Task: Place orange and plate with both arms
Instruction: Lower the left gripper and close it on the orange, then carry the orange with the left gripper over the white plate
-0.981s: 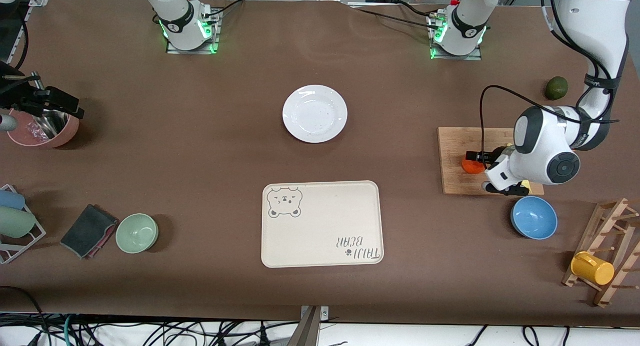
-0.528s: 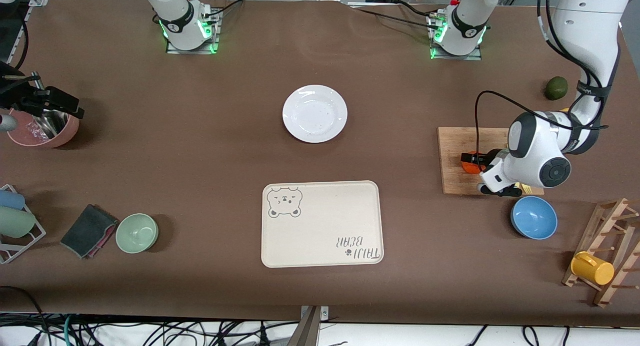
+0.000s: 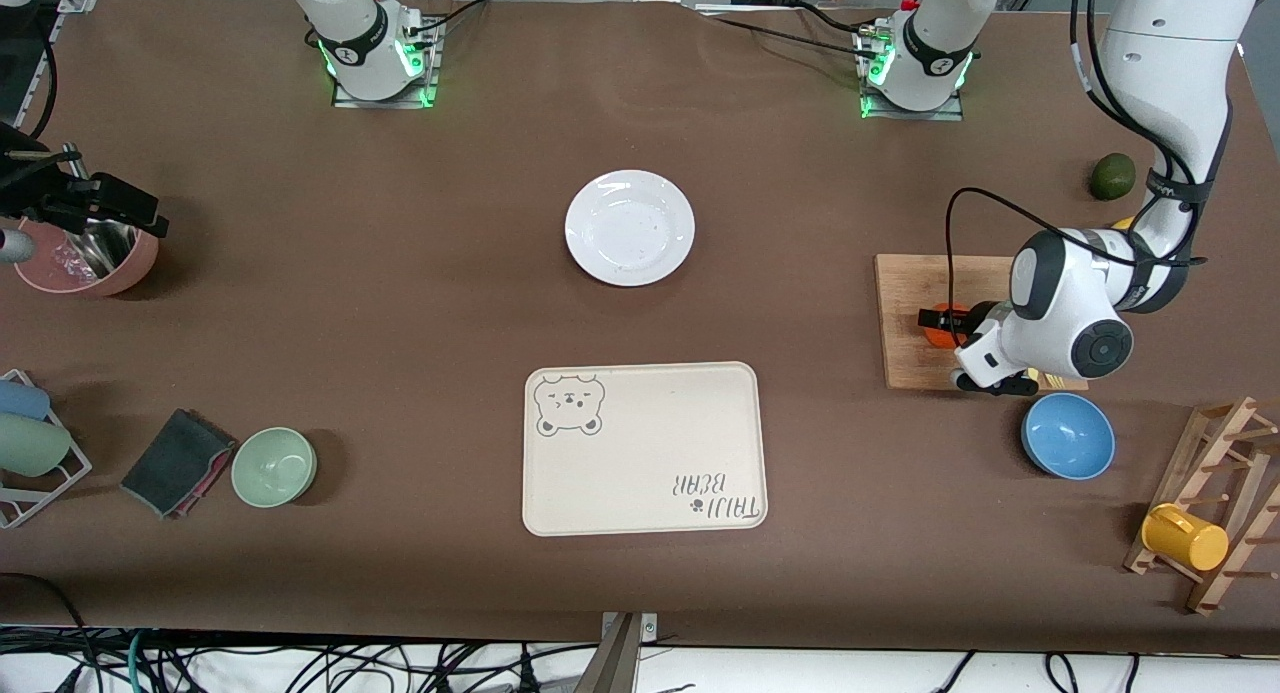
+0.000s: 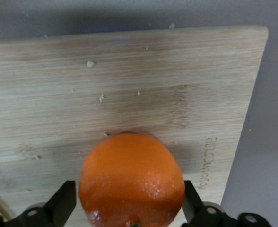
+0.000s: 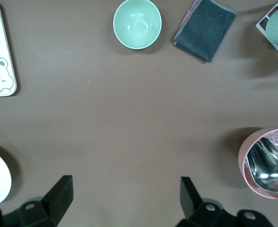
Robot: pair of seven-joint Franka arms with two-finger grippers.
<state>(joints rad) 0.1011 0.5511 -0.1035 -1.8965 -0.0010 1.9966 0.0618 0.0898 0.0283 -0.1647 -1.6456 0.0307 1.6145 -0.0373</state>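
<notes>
Left gripper (image 4: 129,215) lowered — one orange (image 4: 132,179), one plate (image 3: 629,227)

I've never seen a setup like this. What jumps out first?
The bright orange catches the eye: it sits on a wooden cutting board toward the left arm's end of the table, with the left gripper open around it. At the table's middle lies a white plate, with a bear-print tray nearer the camera.

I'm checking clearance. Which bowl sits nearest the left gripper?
The blue bowl, just beside the cutting board where the left gripper is open around the orange.
</notes>
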